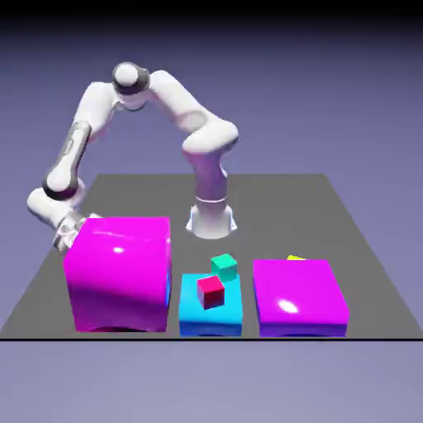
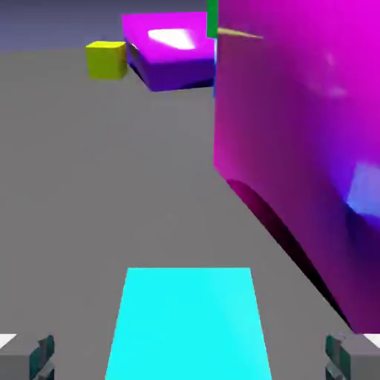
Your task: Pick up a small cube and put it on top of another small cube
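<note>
The small cube, plain cyan, lies on the grey table between my two fingertips and fills the bottom middle of the hand view. My gripper is open, with a gap between the cube and each finger. In the exterior view the arm's hand dips low behind the big magenta block on that view's left, which hides the fingertips and this cube. Other small cubes show: a red one, a green one and a yellow one.
The big magenta block stands close on the hand view's right. A flat magenta block lies at the exterior view's right, with the yellow cube behind it. The red cube rests on a larger cyan block.
</note>
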